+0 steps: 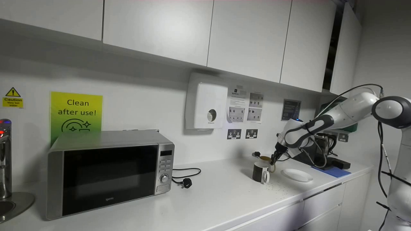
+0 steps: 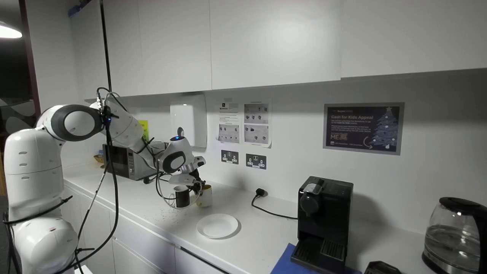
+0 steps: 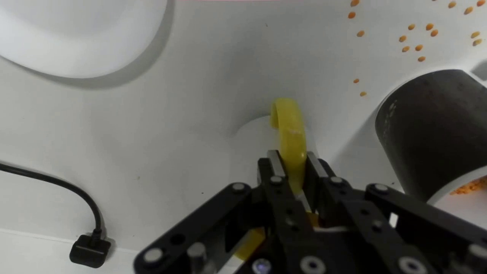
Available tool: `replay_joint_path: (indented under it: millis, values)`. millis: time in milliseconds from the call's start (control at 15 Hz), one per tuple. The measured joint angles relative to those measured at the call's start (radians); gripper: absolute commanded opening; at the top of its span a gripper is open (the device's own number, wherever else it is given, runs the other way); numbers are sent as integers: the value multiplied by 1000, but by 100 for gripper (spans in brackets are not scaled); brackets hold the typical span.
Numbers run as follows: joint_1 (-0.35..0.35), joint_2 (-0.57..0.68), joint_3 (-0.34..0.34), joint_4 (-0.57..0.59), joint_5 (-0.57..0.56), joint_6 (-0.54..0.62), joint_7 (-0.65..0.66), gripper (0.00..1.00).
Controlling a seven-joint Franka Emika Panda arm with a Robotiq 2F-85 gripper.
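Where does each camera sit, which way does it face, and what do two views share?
An exterior view: near the microwave, facing the wall, angled along the counter; arm at picture right.
An exterior view: near the coffee machine, facing the wall, angled toward the microwave; arm at picture left.
Wrist view: on the arm, showing only its gripper, shut on a yellow mug handle; looks down at the counter.
Both exterior views share the arm, microwave, black mug and plate.
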Motion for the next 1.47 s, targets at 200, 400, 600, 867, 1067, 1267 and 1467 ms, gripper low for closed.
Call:
replay_joint_path:
  millis: [200,400,600,867,1067,1267,1467]
  values:
    - [0,8,2,0,0,1,0,5]
    - [0,14,3,0,0,3,0,5]
    - [0,21,4,0,0,23,0,15]
    - [0,23,4,-1,0,37,0,58]
    - [0,23,4,-1,0,54,0,80]
    - [0,19,5,-2,0,55,0,100]
    - [0,0,15,-10,0,54,0,100]
